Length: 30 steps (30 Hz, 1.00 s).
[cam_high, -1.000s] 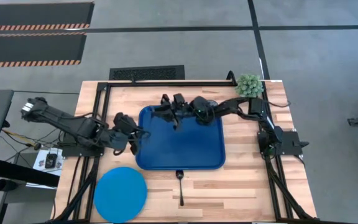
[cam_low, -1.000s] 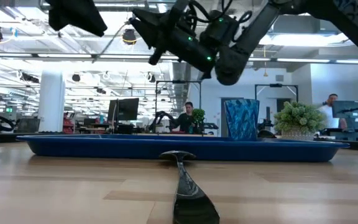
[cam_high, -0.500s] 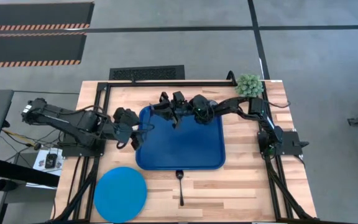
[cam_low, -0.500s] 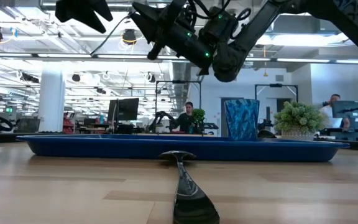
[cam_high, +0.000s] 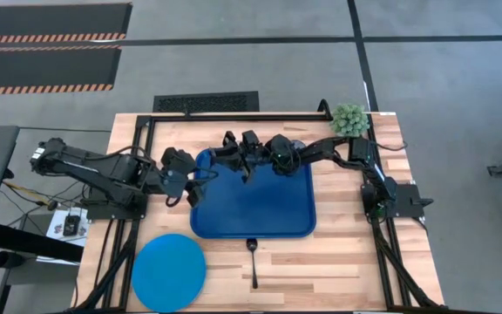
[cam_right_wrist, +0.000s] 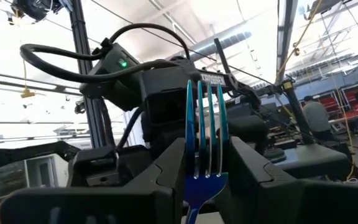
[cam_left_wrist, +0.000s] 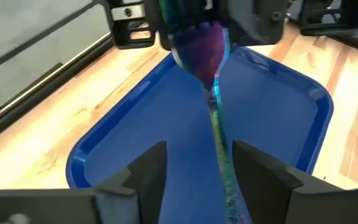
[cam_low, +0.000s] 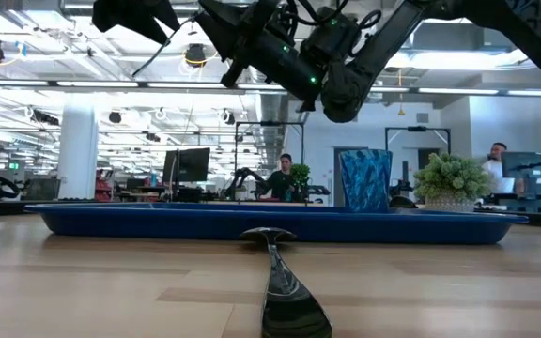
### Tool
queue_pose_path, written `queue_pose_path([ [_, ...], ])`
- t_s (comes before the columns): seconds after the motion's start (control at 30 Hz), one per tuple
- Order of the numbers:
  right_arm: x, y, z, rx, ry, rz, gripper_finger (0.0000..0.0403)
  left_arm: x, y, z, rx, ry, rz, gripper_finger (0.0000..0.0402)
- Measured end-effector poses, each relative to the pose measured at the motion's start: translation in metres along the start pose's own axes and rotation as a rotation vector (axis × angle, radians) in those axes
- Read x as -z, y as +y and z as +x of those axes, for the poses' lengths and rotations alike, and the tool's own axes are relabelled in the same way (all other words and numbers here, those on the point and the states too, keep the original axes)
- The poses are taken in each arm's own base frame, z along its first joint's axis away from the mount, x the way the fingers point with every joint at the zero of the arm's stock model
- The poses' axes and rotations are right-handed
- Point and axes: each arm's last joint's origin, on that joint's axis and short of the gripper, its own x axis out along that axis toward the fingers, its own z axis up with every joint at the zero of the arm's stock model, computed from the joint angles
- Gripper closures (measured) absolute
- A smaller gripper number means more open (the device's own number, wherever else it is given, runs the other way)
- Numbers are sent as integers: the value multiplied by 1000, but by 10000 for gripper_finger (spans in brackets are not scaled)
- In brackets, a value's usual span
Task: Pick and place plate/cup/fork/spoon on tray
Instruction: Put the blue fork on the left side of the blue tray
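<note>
the fork (cam_right_wrist: 204,134) is held pinched in the right gripper (cam_high: 238,163) above the tray (cam_high: 260,218), tines up; the left gripper (cam_high: 200,179), fingers spread, is aimed at the fork's handle.

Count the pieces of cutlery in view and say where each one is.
2. The fork is clamped in the right gripper above the tray. The spoon lies on the table against the tray's near rim. No others show.
</note>
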Motion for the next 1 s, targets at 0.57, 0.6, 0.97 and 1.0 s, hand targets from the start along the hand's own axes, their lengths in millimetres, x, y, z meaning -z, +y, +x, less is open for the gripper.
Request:
queue_pose_path([
  [0.57, 1, 5, 2, -19, -13, -2, 304, -9, -2, 2, 42, -50, 35, 311],
  [0.6, 1, 5, 2, -18, -12, -2, 304, -9, -2, 3, 40, -50, 34, 313],
  [0.97, 0, 5, 2, -21, -19, -7, 304, -11, -2, 3, 66, -58, 71, 381],
  [1.0, 0, 6, 2, -21, -20, -10, 304, -12, -2, 4, 64, -59, 69, 389],
])
